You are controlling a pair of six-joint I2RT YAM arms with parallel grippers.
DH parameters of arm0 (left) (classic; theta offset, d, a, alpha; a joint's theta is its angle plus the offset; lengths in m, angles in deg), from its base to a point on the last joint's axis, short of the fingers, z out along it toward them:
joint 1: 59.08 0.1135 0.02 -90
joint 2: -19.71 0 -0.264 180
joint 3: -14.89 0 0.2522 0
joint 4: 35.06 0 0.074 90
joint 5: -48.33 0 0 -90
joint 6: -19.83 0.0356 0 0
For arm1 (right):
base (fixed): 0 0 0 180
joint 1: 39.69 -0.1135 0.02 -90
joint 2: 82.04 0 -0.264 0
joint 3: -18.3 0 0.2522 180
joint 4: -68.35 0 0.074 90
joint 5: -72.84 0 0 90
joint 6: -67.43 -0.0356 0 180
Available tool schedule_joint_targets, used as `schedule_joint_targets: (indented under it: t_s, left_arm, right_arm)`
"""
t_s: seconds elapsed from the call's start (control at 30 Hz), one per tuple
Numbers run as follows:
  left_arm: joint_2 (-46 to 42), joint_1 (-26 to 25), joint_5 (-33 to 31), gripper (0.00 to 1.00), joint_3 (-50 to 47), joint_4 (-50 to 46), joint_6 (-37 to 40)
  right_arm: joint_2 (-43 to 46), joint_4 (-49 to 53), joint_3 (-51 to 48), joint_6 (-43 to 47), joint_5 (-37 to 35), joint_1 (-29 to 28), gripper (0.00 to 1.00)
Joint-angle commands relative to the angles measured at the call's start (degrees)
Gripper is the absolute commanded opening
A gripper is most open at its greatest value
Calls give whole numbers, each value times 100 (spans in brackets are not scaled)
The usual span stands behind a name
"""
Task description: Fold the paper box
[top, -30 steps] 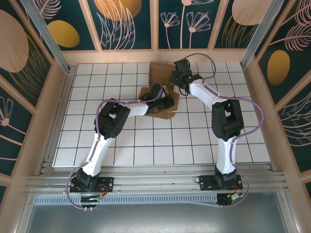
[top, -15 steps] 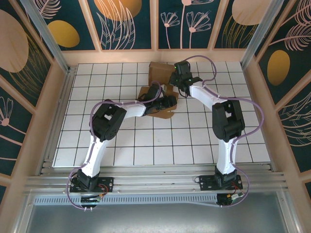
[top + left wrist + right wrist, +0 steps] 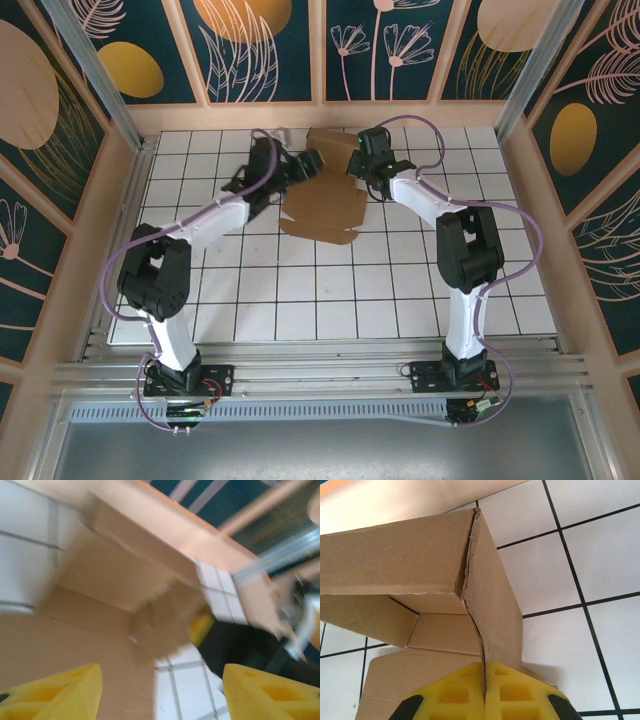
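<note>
The paper box (image 3: 322, 195) is brown cardboard lying at the back middle of the tiled table, with its back and right walls raised and a flap flat toward the front. My right gripper (image 3: 361, 165) is at the box's right wall. In the right wrist view its yellow pads (image 3: 455, 695) are shut on the top edge of that wall (image 3: 495, 610), near the corner. My left gripper (image 3: 307, 162) hovers at the box's back left; its jaws (image 3: 160, 695) are wide open with nothing between them, above the blurred cardboard (image 3: 100, 580).
The white tiled table (image 3: 300, 290) stretches free toward the front and both sides. A pale wooden wall (image 3: 230, 115) runs just behind the box. The right arm's black wrist (image 3: 240, 647) is close beyond the left gripper.
The left arm has swung from over the box's front middle to its back left, and its jaws have opened and let go. The right gripper has stayed shut on the right wall.
</note>
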Motion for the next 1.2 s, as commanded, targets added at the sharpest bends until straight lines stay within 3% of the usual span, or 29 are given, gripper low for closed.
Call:
schedule_joint_targets:
  t_s: [0.0, 0.2, 0.37, 0.57, 0.73, 0.9, 1.17]
  left_arm:
    - [538, 485, -203, 67, 896, -963, 512]
    - [2349, 693, 721, 80, 3905, -2536, 937]
    - [3313, 741, 1524, 87, 5150, -2472, 620]
    - [3717, 788, 1710, 86, 5287, -2223, 250]
    - [3728, 800, 1576, 72, 5109, -2222, 307]
    - [3672, 804, 1879, 59, 4758, -1993, 91]
    - [3576, 798, 2344, 57, 4437, -1581, -316]
  right_arm:
    - [-131, 741, -311, 67, 103, -87, 3]
    - [-130, 662, -378, 235, 132, -148, 3]
    - [-140, 626, -424, 413, 137, -220, 3]
    - [-183, 635, -353, 503, 168, -254, 4]
    - [-200, 651, -304, 530, 193, -257, 5]
    - [-211, 558, -277, 363, 381, -254, 8]
    - [-373, 179, -49, -220, 854, -257, 17]
